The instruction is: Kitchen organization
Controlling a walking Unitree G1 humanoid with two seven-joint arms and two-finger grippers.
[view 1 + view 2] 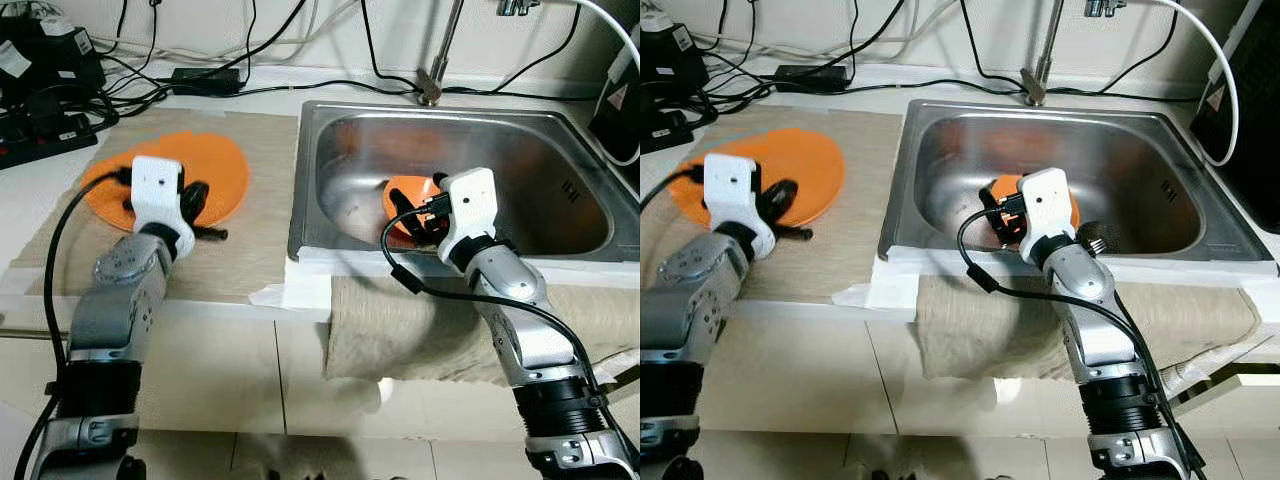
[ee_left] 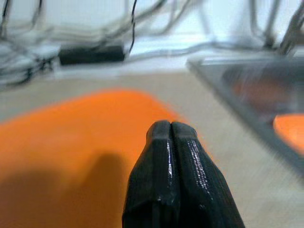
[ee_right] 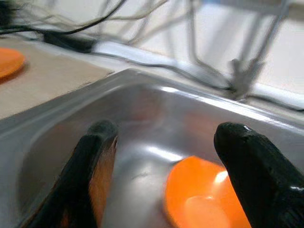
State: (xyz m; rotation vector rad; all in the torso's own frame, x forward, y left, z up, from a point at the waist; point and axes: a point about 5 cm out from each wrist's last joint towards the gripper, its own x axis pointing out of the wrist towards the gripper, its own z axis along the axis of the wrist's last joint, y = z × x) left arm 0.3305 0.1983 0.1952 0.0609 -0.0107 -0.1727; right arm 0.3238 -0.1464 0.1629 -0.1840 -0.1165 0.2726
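Observation:
An orange plate [image 1: 218, 165] lies on a beige mat [image 1: 262, 215] left of the sink. My left gripper [image 1: 197, 198] hovers low over the plate's right part, its fingers [image 2: 161, 142] pressed together with nothing between them. A small orange bowl [image 1: 403, 190] sits on the floor of the steel sink [image 1: 520, 160]. My right gripper [image 1: 418, 210] reaches over the sink's front rim and stands open well above the bowl [image 3: 199, 199], with no contact visible.
A faucet [image 1: 432, 85] rises behind the sink. Cables, a black adapter [image 1: 205, 78] and a power strip [image 1: 40, 135] crowd the counter's back left. A beige cloth [image 1: 400, 320] hangs over the counter's front edge below the sink.

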